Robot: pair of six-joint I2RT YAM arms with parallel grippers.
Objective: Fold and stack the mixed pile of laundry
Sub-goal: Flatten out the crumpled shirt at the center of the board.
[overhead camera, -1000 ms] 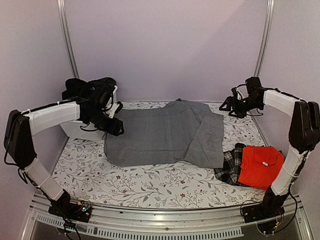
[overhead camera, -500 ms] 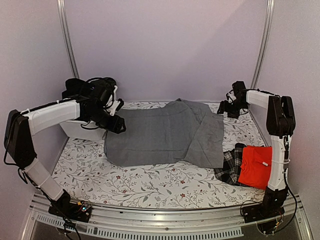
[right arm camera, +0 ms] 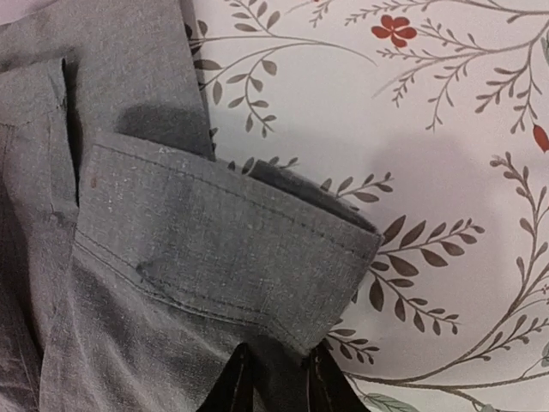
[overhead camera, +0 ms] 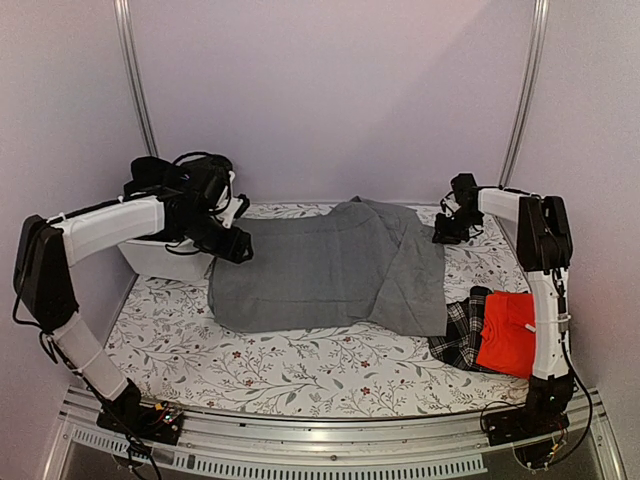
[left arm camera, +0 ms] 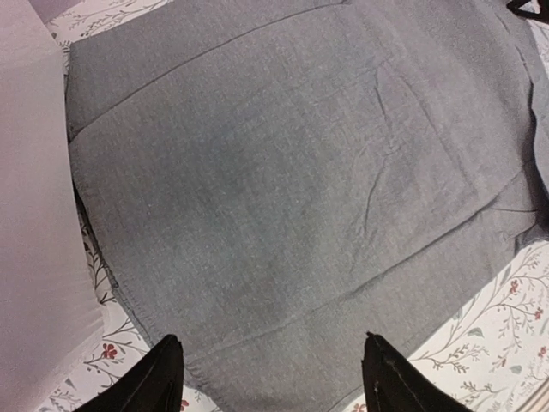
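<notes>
The grey shirt lies spread flat across the middle of the flowered table, its sleeve folded over on the right side. My left gripper hovers open over the shirt's left hem; its gripper holds nothing between the two black fingers. My right gripper is down at the shirt's far right corner. In the right wrist view that gripper has its fingers nearly together, pinching the grey cloth just below the stitched cuff. A folded red shirt lies on plaid cloth at the near right.
A white tub stands at the back left with a black garment heaped in it; its wall is close beside my left gripper. Metal frame posts and walls enclose the table.
My right arm swung left and down from the back right onto the shirt's far right corner, and its jaws closed on the cloth. The left gripper shifted only slightly.
</notes>
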